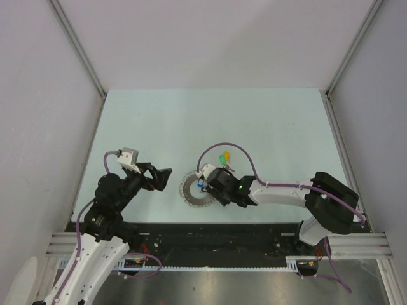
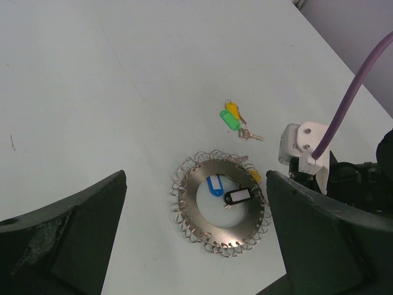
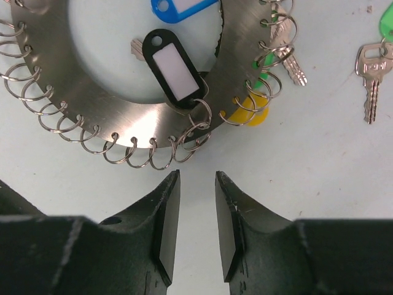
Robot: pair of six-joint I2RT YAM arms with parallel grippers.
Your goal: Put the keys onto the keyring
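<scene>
Most of the job lies ahead of you, as I judge it. The keys (image 2: pixel 233 120), the small cluster with green and yellow heads, lie loose on the table (image 2: pixel 92 74). They are just beyond the keyring (image 2: pixel 196 209) toward the far edge, apart from it, with no loop touching them.

The keyring lies flat close to the near edge, about midway across the table's width. It carries a black-and-white tag (image 3: pixel 175 67) and a blue tag (image 3: pixel 178 7). On the side nearest the keys, a yellow tag (image 3: pixel 249 110) and a small key (image 3: pixel 293 64) seem to hang from its loops.

Your right gripper (image 3: pixel 196 209) sits just beside the ring on the side toward the right edge, jaws drawn narrow with nothing between them. Your left gripper (image 1: pixel 162 178) hovers beside the ring toward the left edge, jaws spread wide and empty.

You have yet to pick up the cluster, catch a loop and thread the keys on.
</scene>
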